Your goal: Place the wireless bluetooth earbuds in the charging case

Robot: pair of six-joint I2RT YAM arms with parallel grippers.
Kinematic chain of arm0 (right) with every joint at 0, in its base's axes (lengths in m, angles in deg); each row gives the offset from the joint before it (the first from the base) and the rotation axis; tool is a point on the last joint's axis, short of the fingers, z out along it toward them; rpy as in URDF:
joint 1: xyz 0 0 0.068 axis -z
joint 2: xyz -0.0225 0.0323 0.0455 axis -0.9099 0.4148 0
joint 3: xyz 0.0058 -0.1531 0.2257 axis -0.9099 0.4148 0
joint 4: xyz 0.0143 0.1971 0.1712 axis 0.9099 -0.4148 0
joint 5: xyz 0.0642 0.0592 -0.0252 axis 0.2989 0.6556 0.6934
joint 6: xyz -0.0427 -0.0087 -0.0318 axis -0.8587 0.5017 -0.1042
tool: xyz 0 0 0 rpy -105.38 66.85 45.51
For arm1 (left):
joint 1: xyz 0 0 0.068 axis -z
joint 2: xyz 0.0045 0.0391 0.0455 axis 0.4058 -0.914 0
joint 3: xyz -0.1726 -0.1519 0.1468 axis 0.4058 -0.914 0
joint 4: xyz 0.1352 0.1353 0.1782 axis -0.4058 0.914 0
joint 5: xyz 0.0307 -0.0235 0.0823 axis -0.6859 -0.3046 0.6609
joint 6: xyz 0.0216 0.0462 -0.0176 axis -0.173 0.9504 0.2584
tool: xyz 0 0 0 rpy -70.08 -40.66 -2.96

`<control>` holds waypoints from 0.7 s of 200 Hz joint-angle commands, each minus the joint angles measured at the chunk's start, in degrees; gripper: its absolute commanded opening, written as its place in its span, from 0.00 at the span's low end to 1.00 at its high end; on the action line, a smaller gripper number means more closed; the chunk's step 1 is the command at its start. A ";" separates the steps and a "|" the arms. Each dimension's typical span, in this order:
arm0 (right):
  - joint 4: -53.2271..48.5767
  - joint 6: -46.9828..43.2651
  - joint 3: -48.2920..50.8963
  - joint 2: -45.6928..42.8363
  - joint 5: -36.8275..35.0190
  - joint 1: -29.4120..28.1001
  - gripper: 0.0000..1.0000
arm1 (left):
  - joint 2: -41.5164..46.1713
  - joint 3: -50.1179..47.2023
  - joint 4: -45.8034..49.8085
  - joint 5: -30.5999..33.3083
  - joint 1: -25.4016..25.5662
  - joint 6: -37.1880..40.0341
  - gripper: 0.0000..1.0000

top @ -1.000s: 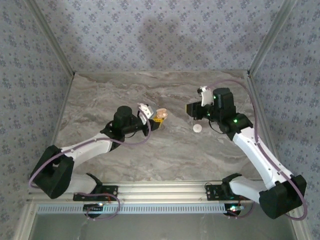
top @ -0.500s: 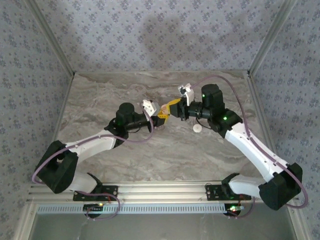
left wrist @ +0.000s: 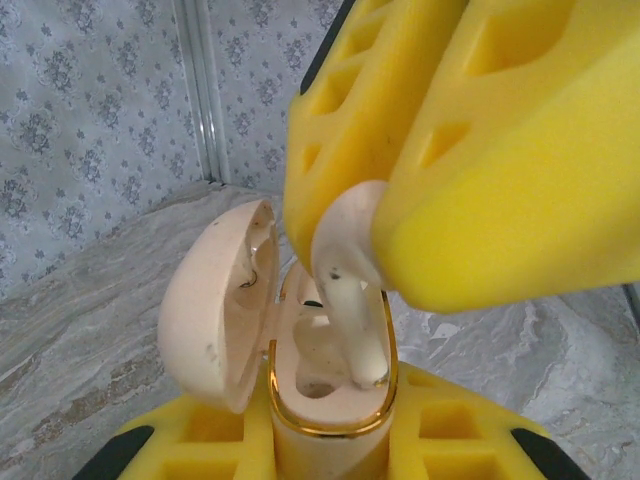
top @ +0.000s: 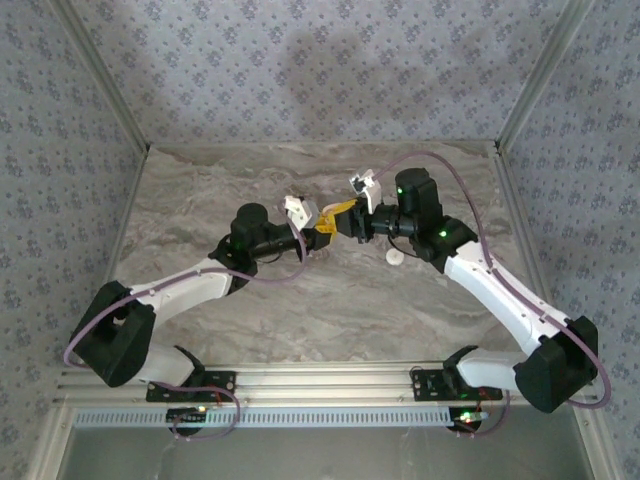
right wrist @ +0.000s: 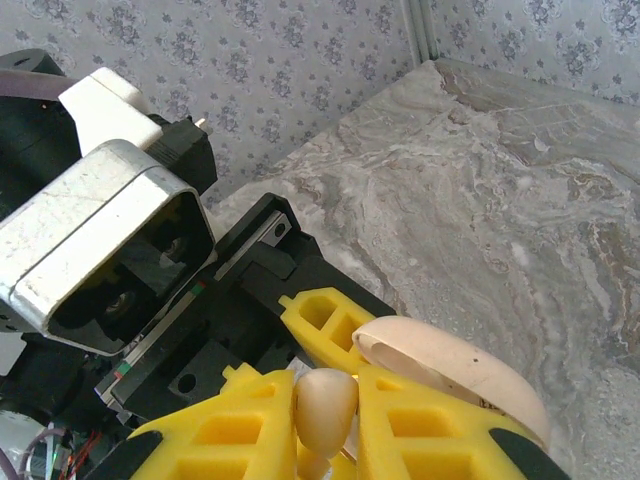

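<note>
L gripper [top: 320, 232] clamped the charging case [left wrist: 318, 462] steady w/ lid open, so R gripper [right wrist: 325, 430], pinching an earbud [left wrist: 355, 300], could seat its stem in the slot.

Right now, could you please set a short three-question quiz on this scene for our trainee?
1. True or false: the charging case stands open.
2. Which one grips the earbud: A the left claw, B the right claw?
3. Fill in: the left claw is shut on the ____.
Key: 1 true; 2 B; 3 charging case.
</note>
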 commanded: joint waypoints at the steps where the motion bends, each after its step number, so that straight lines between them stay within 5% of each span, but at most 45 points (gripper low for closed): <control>1: 0.57 -1.67 -0.72 0.15 -0.56 -0.39 0.21 | 0.40 2.18 -3.56 -1.83 0.57 -1.09 0.19; 140: 0.57 -3.73 1.77 -0.81 -1.98 -0.66 0.20 | 1.41 2.57 -4.28 -2.01 1.00 -1.66 0.19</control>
